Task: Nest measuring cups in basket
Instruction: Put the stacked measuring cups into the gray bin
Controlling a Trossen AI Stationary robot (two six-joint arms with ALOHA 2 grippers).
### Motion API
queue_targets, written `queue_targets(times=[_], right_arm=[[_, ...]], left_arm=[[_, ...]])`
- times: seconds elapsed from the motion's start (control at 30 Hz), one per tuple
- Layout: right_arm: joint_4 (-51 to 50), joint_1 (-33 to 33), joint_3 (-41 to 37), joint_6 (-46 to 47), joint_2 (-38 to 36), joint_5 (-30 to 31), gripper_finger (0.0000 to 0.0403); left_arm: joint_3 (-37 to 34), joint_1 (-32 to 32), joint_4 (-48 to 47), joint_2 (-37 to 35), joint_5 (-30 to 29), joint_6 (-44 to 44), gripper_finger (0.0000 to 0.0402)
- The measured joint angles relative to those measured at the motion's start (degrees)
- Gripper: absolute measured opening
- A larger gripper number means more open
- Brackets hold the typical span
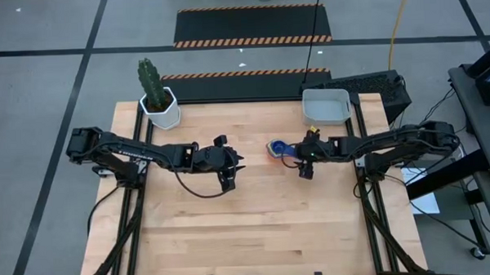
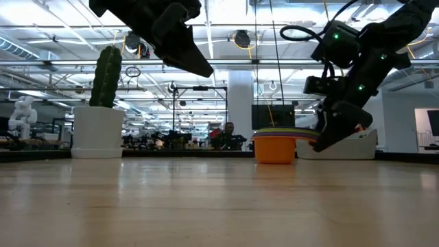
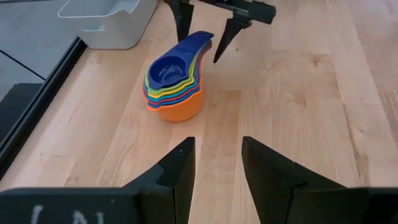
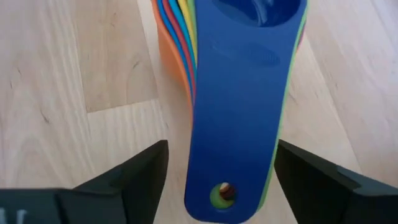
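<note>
Blue-topped measuring cups (image 3: 175, 86) sit stacked on the table, near the basket (image 1: 326, 106). Your right gripper (image 4: 221, 171) is spread wide around the handles, so center them, then pinch. Left gripper (image 3: 214, 165) idles open.

High cam looked straight down on the whole table (image 1: 256, 227); low cam sat at tabletop height, facing the room. Both wrist cams shared the stacked measuring cups (image 3: 174, 87), right one far closer.
</note>
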Motion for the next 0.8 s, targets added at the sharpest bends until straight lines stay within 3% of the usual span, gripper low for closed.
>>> queue_targets(times=[0.3,0.63,0.8], right_arm=[[1.2,-1.8,0.0,-3.2,0.0,-0.5,0.0226],[2.4,-4.6,0.0,-5.1,0.0,-3.1,0.0123],[2.1,-4.7,0.0,-5.9,-0.6,-3.1,0.0116]], left_arm=[[0.0,0.1,0.0,0.0,0.0,0.1,0.0136],[0.0,0.1,0.2,0.0,0.0,1.8,0.0136],[0.0,1.2,2.0,0.0,0.0,3.0,0.0136]])
